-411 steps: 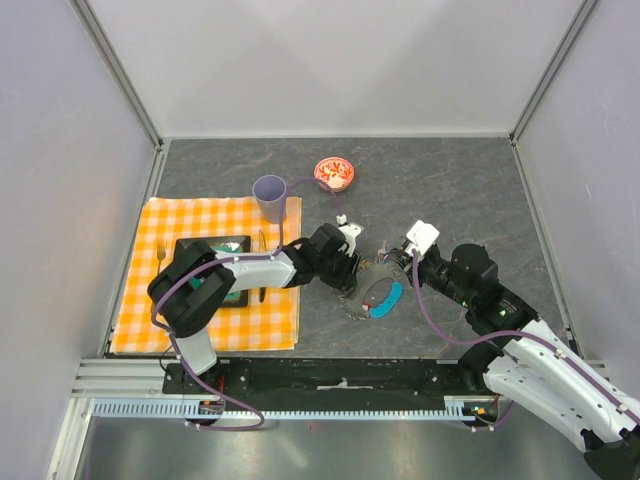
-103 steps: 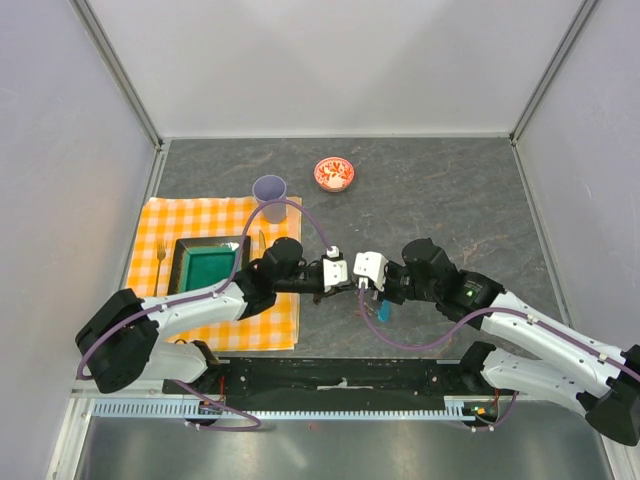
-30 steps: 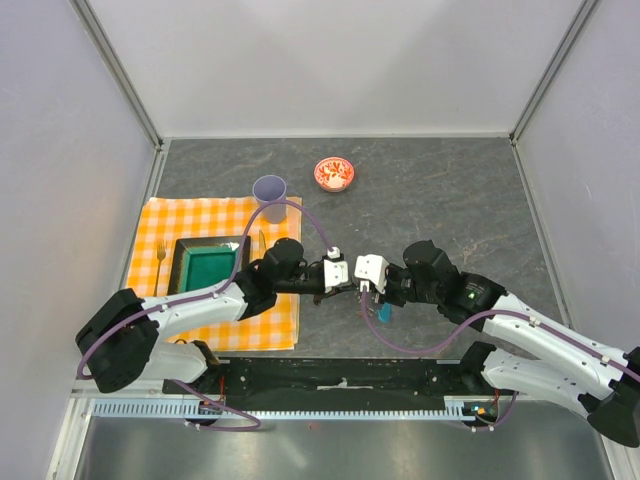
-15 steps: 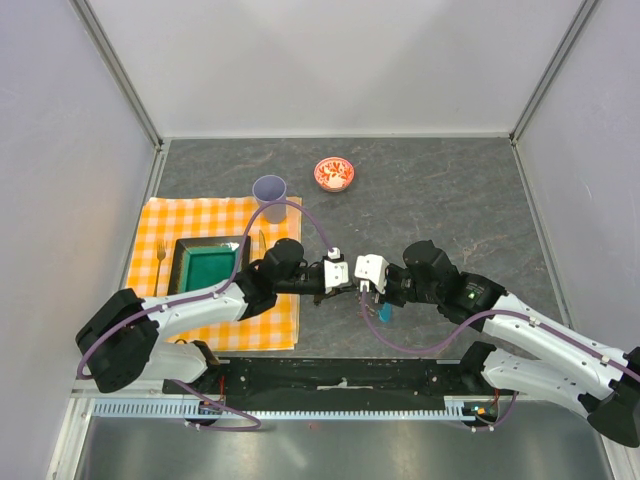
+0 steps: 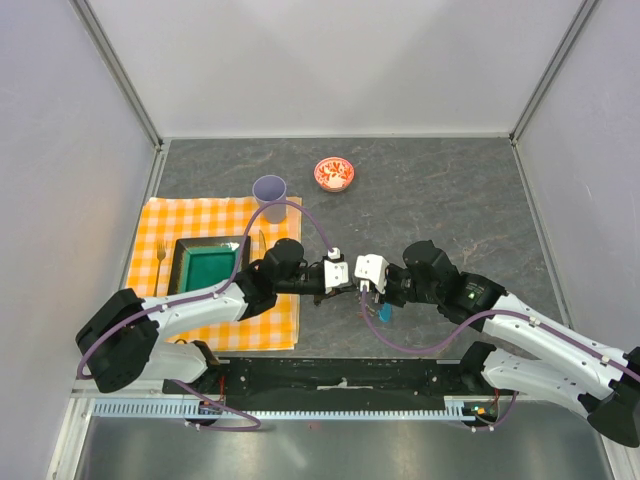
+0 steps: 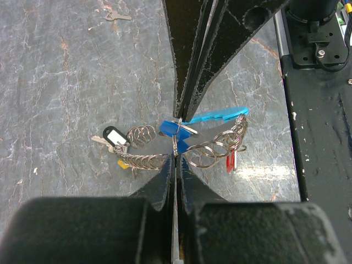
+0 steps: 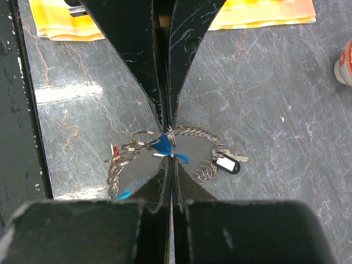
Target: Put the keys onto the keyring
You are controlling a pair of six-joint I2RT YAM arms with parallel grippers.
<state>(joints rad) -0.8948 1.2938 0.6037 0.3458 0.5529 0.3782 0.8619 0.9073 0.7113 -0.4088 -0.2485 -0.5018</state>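
Above the near middle of the table (image 5: 450,200), left gripper (image 6: 175,157) clenches the keyring (image 6: 206,155), right gripper (image 7: 171,159) clenches a blue key (image 6: 170,128)

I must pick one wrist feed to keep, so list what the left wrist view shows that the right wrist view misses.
Only the left wrist: the blue crescent fob in full, a loose silver key. Only the right wrist: the checked cloth, the red-and-white bowl. Both: the left gripper and right gripper shut, meeting at the blue-headed key, and the black-and-white tagged key.
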